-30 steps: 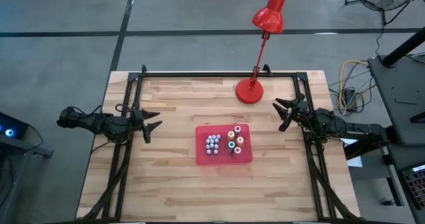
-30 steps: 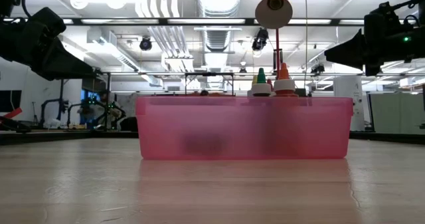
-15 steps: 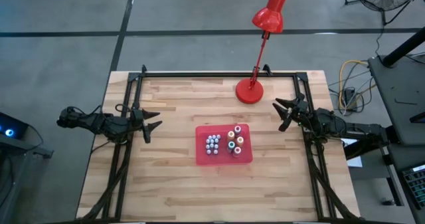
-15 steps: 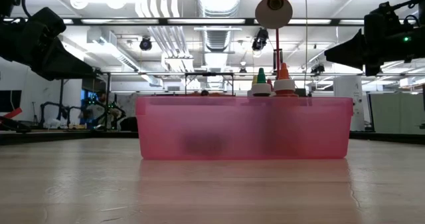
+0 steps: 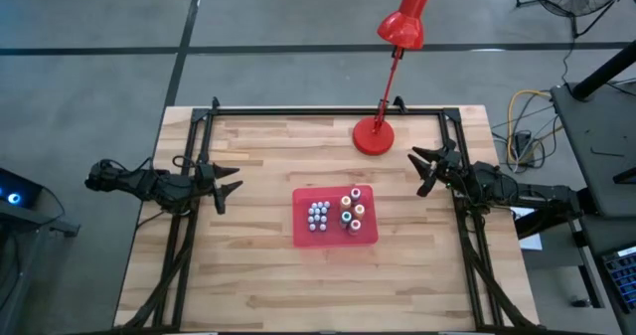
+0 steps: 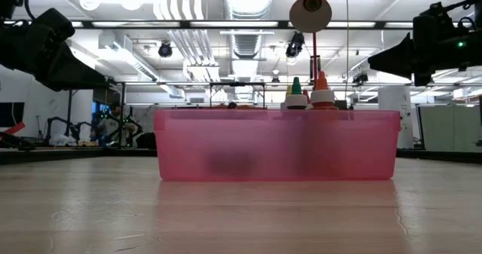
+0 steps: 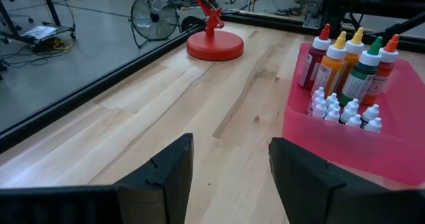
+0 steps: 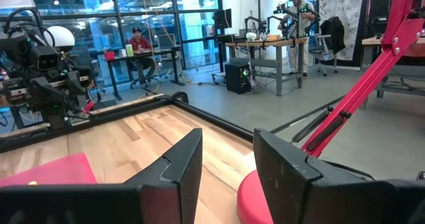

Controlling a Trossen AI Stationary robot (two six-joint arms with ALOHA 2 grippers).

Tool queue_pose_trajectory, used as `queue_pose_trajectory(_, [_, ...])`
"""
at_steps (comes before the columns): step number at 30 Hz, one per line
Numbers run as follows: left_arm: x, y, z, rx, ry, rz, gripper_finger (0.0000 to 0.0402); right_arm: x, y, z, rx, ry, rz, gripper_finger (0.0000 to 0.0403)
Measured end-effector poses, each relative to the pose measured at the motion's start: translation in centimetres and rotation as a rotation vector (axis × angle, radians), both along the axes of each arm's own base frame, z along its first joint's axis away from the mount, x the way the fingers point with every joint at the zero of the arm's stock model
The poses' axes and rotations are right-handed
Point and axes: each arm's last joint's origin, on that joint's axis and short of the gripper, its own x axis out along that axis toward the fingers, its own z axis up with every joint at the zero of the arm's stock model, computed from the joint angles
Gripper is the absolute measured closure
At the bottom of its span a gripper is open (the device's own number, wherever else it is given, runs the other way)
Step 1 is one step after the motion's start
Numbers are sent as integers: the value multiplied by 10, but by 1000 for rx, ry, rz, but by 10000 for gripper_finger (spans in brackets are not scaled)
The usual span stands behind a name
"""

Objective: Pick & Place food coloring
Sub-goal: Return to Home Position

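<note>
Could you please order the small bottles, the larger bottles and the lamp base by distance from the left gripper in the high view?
From the left gripper:
1. small bottles, left half of tray
2. larger bottles, right half of tray
3. lamp base, far edge of table

Nothing has visibly changed over the last second. In the high and low views, the left gripper [image 5: 235, 179] and the right gripper [image 5: 418, 171] show no shift. The bottles [image 5: 350, 211] in the red bin [image 5: 366, 236] between the two grippers sit just as they did before.
</note>
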Motion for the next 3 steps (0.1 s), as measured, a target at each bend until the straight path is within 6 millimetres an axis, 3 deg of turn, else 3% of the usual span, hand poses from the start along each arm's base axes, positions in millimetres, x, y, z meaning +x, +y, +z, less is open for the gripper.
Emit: queue_pose_trajectory(3, [0, 0, 0, 0, 0, 0, 232, 0, 0, 0, 0, 0, 0, 275])
